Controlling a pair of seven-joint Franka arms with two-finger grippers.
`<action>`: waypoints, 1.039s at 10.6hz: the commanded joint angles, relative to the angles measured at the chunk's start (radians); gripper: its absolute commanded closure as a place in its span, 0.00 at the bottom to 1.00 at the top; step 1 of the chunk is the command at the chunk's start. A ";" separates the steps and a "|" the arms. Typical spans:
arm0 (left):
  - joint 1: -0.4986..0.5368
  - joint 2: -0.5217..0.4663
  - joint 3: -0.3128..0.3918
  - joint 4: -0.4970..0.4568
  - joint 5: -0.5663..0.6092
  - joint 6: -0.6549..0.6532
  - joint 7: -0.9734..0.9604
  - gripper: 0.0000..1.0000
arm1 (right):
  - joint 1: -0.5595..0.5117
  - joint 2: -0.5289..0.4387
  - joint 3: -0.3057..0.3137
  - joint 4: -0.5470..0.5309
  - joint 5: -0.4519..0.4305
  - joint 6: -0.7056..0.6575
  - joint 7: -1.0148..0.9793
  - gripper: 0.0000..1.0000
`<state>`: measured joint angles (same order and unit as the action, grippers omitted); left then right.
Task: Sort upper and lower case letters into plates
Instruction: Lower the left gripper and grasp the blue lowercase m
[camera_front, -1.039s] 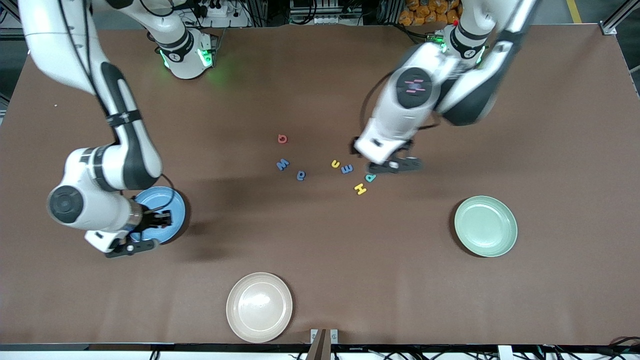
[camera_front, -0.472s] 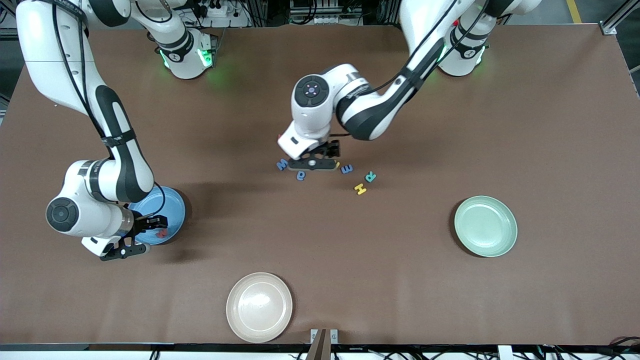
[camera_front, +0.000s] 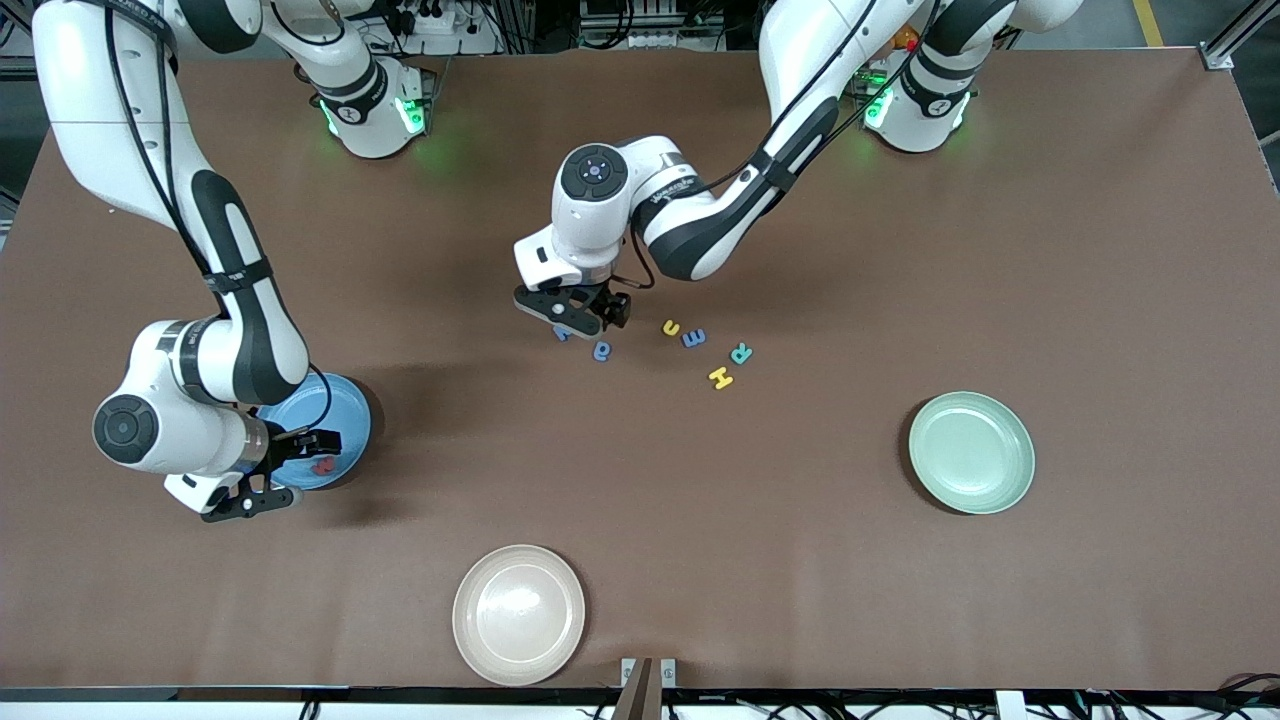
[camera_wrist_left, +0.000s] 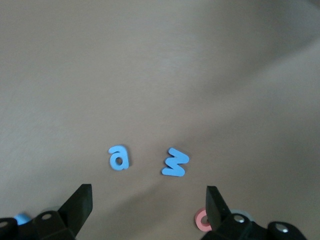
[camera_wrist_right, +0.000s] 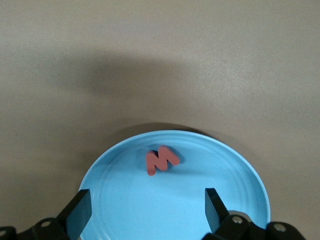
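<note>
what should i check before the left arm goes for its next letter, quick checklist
1. Left gripper open over the blue letters: ok.
2. Blue W and blue a lie flat and apart, so one can be picked alone: ok.
3. Right gripper open over the blue plate, nothing held: ok.
4. Red M lies in the blue plate: ok.
5. Mint green plate unobstructed: ok.
6. Which letter the fingers are lined up on: cannot tell.

Open left claw (camera_wrist_left: 146, 210) — 2 blue letters (camera_wrist_left: 119, 157)
</note>
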<state>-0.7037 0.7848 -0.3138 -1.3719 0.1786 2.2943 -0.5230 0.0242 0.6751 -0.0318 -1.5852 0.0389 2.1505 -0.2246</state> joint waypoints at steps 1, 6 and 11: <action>-0.060 0.054 0.068 0.031 0.030 0.037 0.114 0.00 | -0.006 -0.015 0.013 -0.001 -0.001 -0.011 -0.010 0.00; -0.138 0.128 0.134 0.039 0.028 0.184 0.126 0.12 | -0.007 -0.019 0.013 -0.001 -0.001 -0.011 -0.012 0.00; -0.224 0.162 0.205 0.057 0.027 0.223 0.078 0.25 | -0.007 -0.019 0.013 -0.001 -0.001 -0.011 -0.012 0.00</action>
<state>-0.9101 0.9208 -0.1303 -1.3532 0.1793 2.5079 -0.4165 0.0260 0.6718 -0.0270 -1.5813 0.0389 2.1499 -0.2247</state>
